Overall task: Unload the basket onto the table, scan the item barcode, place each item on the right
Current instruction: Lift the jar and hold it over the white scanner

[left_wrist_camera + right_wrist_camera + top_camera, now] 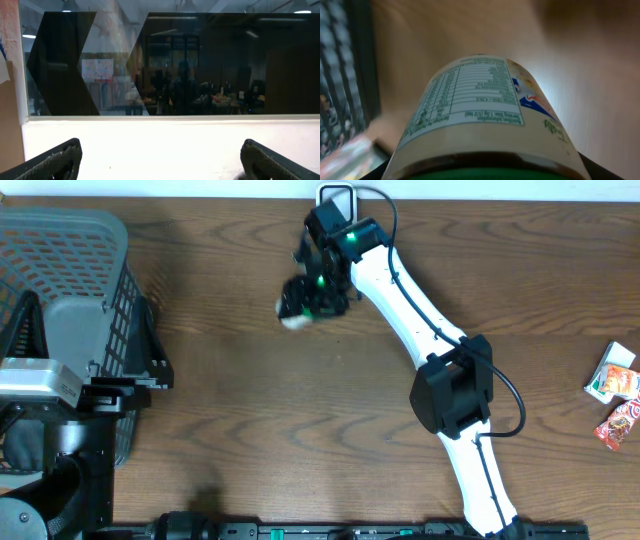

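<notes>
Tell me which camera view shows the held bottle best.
The right wrist view: the bottle fills the picture, its label close. Overhead shows only a pale bit under the right tool. The left wrist view shows none of it.

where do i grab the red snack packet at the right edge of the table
Probably from straight above, jaws across the narrow width of the red snack packet, near its middle. It lies flat and slanted, so side approaches find little to pinch. Stay clear of the white and orange packet beside it.
</notes>
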Controlling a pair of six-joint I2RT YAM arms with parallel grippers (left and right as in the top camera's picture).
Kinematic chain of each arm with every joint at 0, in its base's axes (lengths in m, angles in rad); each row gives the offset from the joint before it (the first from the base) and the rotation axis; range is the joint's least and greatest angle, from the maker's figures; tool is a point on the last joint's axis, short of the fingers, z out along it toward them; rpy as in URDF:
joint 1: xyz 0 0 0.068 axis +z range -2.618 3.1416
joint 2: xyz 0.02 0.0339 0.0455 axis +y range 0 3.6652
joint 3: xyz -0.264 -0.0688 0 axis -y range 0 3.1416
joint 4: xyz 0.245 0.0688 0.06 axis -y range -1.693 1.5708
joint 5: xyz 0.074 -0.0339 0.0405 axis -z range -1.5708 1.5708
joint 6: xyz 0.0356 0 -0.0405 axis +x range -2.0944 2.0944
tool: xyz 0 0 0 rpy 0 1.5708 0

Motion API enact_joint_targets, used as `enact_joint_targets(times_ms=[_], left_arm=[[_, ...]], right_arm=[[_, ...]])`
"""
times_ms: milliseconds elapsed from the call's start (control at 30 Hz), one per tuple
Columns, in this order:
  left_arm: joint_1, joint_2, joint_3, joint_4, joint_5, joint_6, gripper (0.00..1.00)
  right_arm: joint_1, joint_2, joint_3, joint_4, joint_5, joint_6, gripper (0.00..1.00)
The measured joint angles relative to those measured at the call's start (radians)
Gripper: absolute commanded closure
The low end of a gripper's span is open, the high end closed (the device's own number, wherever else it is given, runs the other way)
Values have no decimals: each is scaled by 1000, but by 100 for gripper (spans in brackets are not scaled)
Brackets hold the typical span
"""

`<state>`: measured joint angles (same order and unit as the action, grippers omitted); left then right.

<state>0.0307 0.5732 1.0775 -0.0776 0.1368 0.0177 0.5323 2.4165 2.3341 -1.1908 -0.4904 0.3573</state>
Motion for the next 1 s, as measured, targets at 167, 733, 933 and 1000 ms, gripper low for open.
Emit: enact_joint_targets(times_ms=[167, 733, 933, 1000], left_arm=[[0, 0, 0, 0, 0, 0, 1], [0, 1, 0, 0, 0, 0, 1], [0, 13, 0, 0, 0, 0, 1], [0, 21, 0, 0, 0, 0, 1]], right_arm=[[-8, 0, 3, 204, 188, -26, 55], [-44, 29, 8, 877, 620, -272, 51], [-55, 122, 8, 988, 679, -295, 53], [-63, 153, 8, 1004, 687, -298, 55]])
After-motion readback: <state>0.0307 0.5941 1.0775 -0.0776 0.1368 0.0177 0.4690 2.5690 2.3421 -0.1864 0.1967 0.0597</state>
